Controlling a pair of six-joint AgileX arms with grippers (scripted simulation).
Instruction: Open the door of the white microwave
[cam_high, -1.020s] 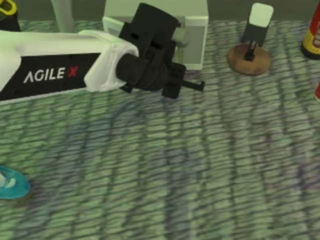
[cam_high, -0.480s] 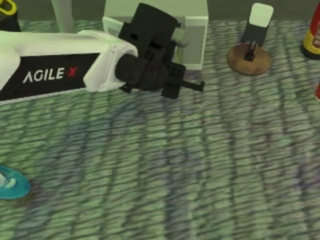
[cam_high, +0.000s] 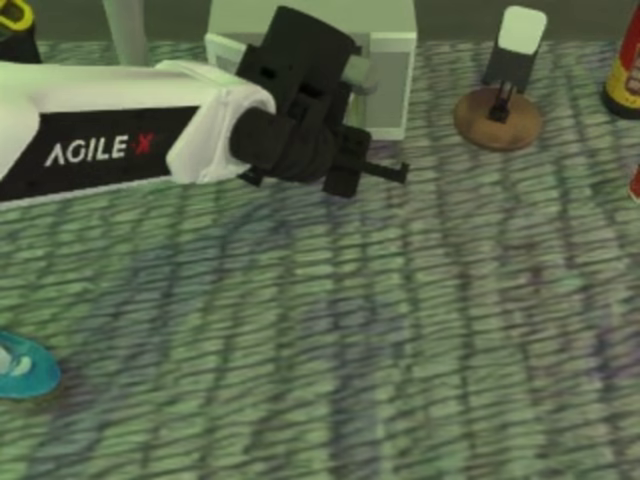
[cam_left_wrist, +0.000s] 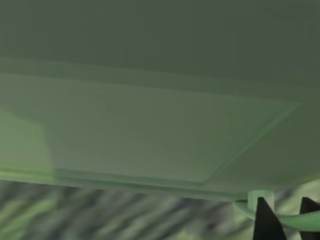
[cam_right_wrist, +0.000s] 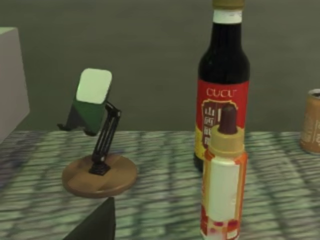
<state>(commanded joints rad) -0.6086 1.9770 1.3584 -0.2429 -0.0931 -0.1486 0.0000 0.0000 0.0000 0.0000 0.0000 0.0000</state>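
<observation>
On the near left edge of the table (cam_high: 330, 360) in the top view I see a teal object (cam_high: 25, 368), cut off by the frame; the green woven cloth fills the ground between it and my arms. Farther back, my left arm (cam_high: 110, 140) reaches in from the left, its white shell reading "AGILE X"; the left gripper (cam_high: 352, 88) sits against the front of the white microwave (cam_high: 385, 55) at the far middle of the table. In the left wrist view the door (cam_left_wrist: 150, 130) fills the frame, its grey window close to the lens; 2 dark fingertips (cam_left_wrist: 265, 222) stand either side of a pale curved handle (cam_left_wrist: 280, 220) at the door's edge, and I cannot tell whether they are pressing on it. The door looks slightly ajar. Right of the microwave stands a phone stand (cam_high: 500, 95) on a round wooden base. From the right wrist view, a small orange-capped bottle (cam_right_wrist: 224, 185) is nearest; behind it a dark bottle (cam_right_wrist: 223, 85) with a red label reading "CUCU"; a can (cam_right_wrist: 311, 120) to the side. Of my right gripper itself a dark fingertip shows at the bottom of that view. Compared with 1 second back, nothing has visibly shifted.
</observation>
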